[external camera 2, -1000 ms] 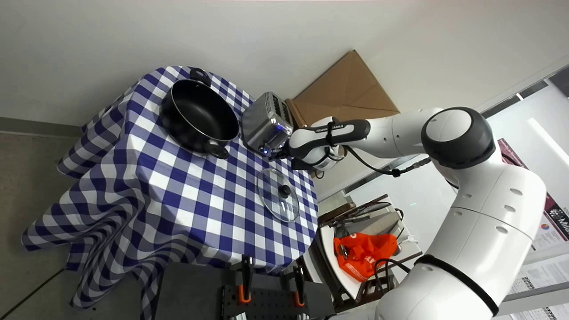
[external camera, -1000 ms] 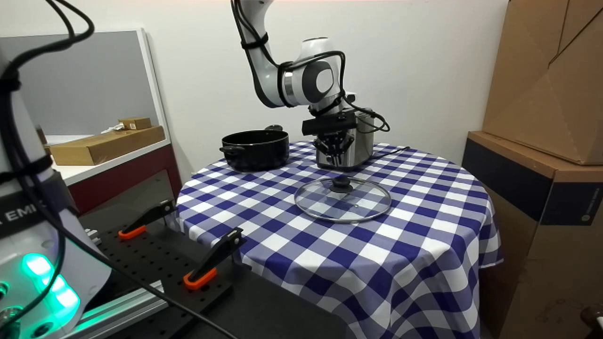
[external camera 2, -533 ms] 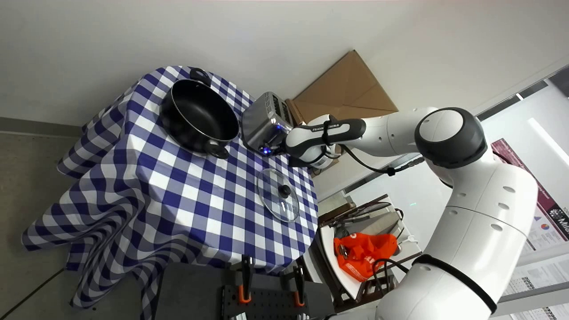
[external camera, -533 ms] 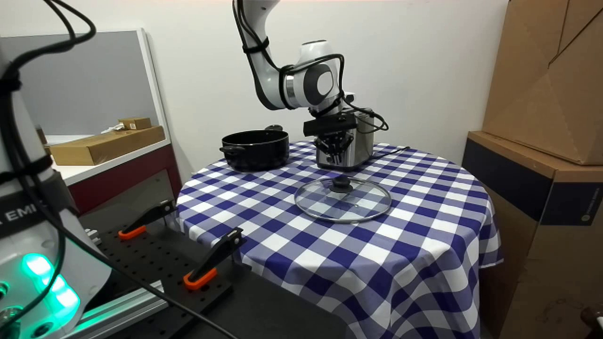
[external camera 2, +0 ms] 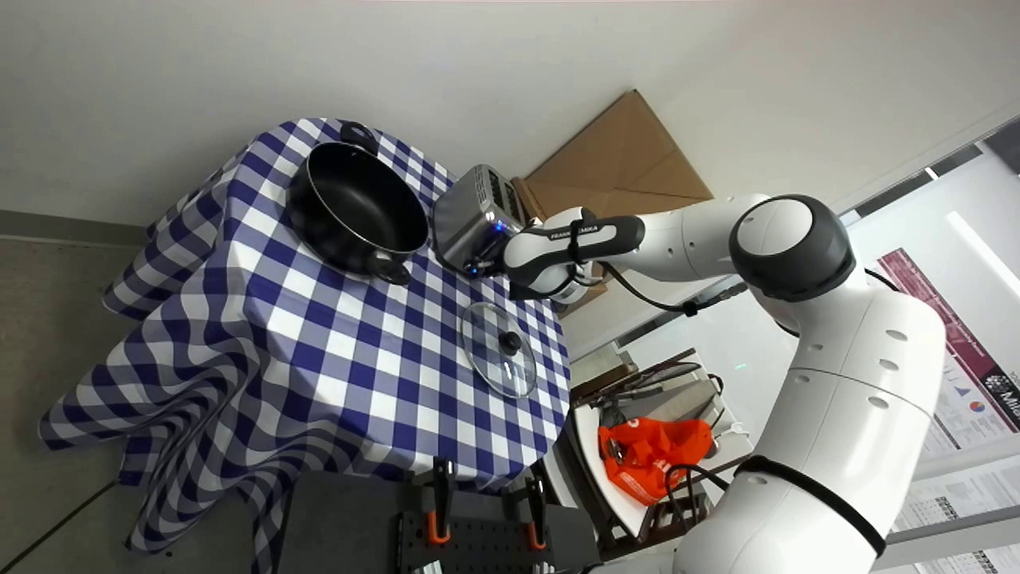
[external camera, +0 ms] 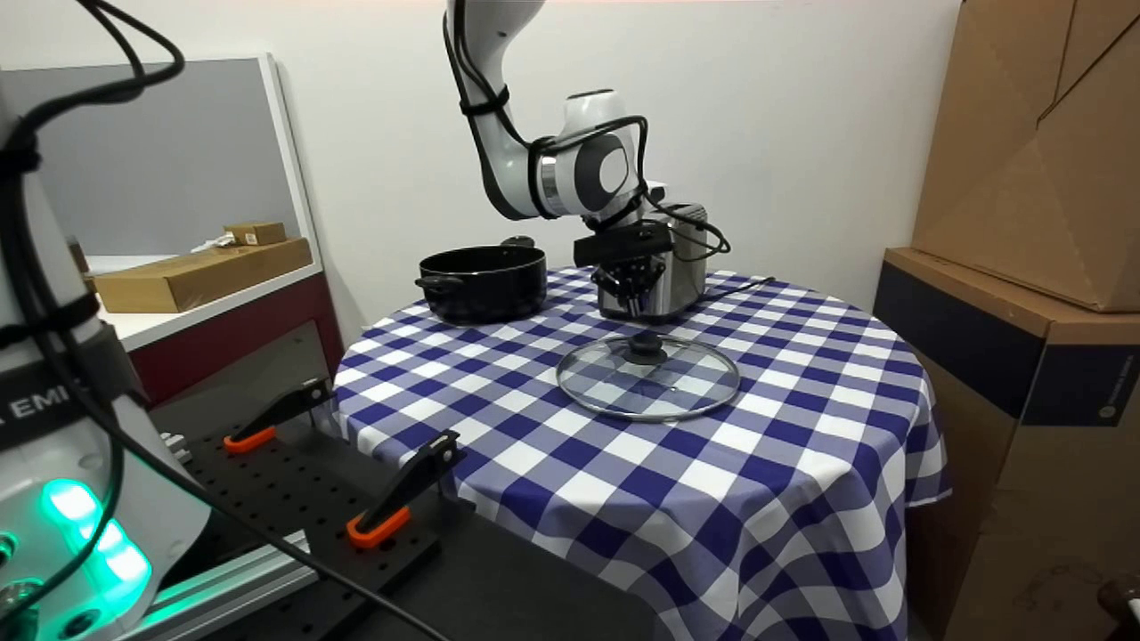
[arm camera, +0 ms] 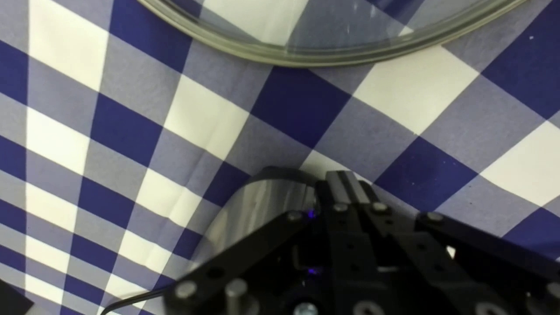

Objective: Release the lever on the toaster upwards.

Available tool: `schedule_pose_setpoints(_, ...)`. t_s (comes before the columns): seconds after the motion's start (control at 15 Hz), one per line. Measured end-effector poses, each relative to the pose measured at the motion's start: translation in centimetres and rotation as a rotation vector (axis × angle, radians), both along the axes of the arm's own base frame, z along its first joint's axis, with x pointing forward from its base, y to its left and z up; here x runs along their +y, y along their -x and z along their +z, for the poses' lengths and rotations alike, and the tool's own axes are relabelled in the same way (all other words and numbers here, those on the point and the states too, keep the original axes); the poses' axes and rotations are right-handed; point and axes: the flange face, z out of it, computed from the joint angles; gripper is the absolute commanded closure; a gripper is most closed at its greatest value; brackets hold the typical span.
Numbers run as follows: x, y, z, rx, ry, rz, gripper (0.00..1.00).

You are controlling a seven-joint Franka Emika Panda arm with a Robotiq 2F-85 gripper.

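A silver toaster (external camera: 688,263) stands on the checked tablecloth and also shows in an exterior view (external camera 2: 460,225). In the wrist view its shiny body (arm camera: 262,194) lies beside and partly under the gripper. My gripper (arm camera: 344,176) is shut, its two pads side by side with nothing seen between them. In an exterior view the gripper (external camera: 634,308) points down in front of the toaster's near end face, low near its base. I cannot tell whether the fingertips touch the toaster. The toaster's lever cannot be made out; the gripper and arm cover that end.
A black pot (external camera: 485,294) stands beside the toaster. A glass lid with a black knob (external camera: 646,349) lies on the cloth in front of the gripper; its rim (arm camera: 302,60) shows in the wrist view. The toaster's cord (external camera: 744,289) runs behind. Cardboard boxes (external camera: 1024,223) stand beside the table.
The arm's wrist has sunk and tilted slightly, while the fingertips have stayed at nearly the same place by the toaster. The toaster, pot and lid have not moved.
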Motion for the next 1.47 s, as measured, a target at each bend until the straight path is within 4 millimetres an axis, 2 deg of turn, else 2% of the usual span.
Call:
schedule_pose_setpoints(0.47,0.72,-0.26,0.41,-0.034,-0.015,0.009,1.0)
schedule_pose_setpoints(1.47,0.86,-0.16,0.28,-0.016,-0.044,0.0,1.0)
